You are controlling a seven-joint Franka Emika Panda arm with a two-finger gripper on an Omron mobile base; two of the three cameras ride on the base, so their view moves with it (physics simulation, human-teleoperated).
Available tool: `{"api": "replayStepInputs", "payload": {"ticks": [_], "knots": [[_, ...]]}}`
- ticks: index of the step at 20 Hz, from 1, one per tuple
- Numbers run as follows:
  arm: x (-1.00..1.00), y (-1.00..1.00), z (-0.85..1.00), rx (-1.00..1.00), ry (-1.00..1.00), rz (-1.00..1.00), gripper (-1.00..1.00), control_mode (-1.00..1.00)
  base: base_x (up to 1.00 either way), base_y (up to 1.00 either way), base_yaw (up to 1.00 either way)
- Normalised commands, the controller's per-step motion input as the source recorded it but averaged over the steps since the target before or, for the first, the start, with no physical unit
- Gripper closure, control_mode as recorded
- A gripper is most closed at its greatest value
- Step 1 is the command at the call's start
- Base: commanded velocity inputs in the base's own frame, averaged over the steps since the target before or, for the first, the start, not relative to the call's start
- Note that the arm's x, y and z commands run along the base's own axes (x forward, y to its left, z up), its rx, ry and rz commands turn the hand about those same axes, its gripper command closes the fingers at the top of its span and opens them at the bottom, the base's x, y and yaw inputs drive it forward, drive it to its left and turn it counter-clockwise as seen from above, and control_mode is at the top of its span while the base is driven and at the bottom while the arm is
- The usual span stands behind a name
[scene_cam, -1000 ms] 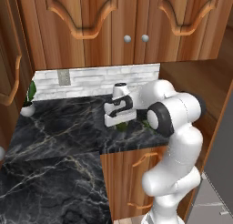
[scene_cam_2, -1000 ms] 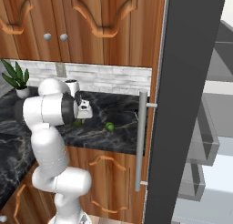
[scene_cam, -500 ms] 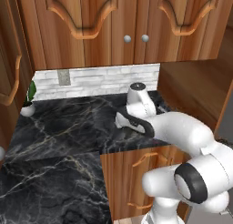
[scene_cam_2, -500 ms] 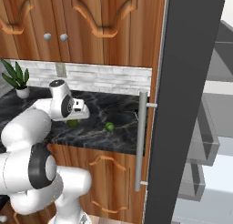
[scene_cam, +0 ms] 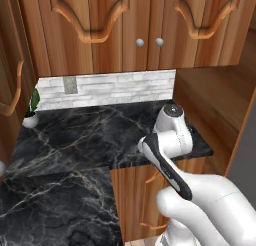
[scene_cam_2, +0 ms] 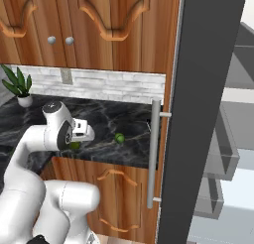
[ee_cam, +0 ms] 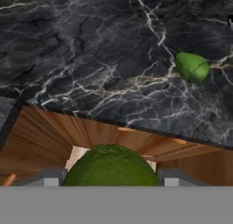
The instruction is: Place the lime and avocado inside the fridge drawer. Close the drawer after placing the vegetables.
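I'm looking at a black marble counter (scene_cam: 75, 145) veined in white, polished and flat, with a pale stacked-stone backsplash (scene_cam: 107, 87) behind it and warm wooden cabinets (scene_cam: 115, 30) above, their doors carved with curved raised panels and fitted with small round silver knobs (scene_cam: 140, 42). A small potted plant (scene_cam_2: 19, 87) with spiky green leaves sits in a white pot at the far left of the counter. On the right, a tall dark grey fridge door (scene_cam_2: 206, 114) stands with a long brushed-metal bar handle (scene_cam_2: 153, 153).

In the hand view I see the avocado (ee_cam: 110, 166), a dull olive-green rounded fruit with a rough, pebbled skin, sitting right between the two grey finger tips (ee_cam: 45, 178); the gripper (ee_cam: 109, 182) is clamped on it, jaws about as wide as the fruit. From the right base view the same fruit (scene_cam_2: 75, 145) peeks out under the hand, over the near edge of the counter. Beneath it in the hand view is the wooden cabinet front (ee_cam: 54, 132).

The lime (scene_cam_2: 119, 138), brighter green, smooth and nearly round, lies on the marble to the right of the hand, near the counter's front edge and apart from the gripper (scene_cam_2: 79, 139). In the hand view it shows at upper right (ee_cam: 192, 67).

The white arm (scene_cam: 170, 140) is folded low, its glossy rounded links bent sharply, forearm reaching forward over the counter's near right corner with the wrist turned down.
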Motion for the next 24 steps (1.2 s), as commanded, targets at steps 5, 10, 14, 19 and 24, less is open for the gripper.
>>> {"api": "replayStepInputs", "payload": {"ticks": [5,10,14,19,24], "knots": [[-0.31,-0.06,0.15,0.00,-0.07,0.02,1.00,-1.00,0.00,0.00,0.00],[0.00,0.00,0.00,0.00,0.00,0.00,1.00,1.00,-0.95,0.09,0.07],[0.00,0.00,0.00,0.00,0.00,0.00,1.00,1.00,-1.00,-0.08,-0.02],[0.00,0.00,0.00,0.00,0.00,0.00,1.00,1.00,-0.74,-0.90,-0.10],[0.00,0.00,0.00,0.00,0.00,0.00,1.00,1.00,-0.08,-1.00,-0.01]]}}
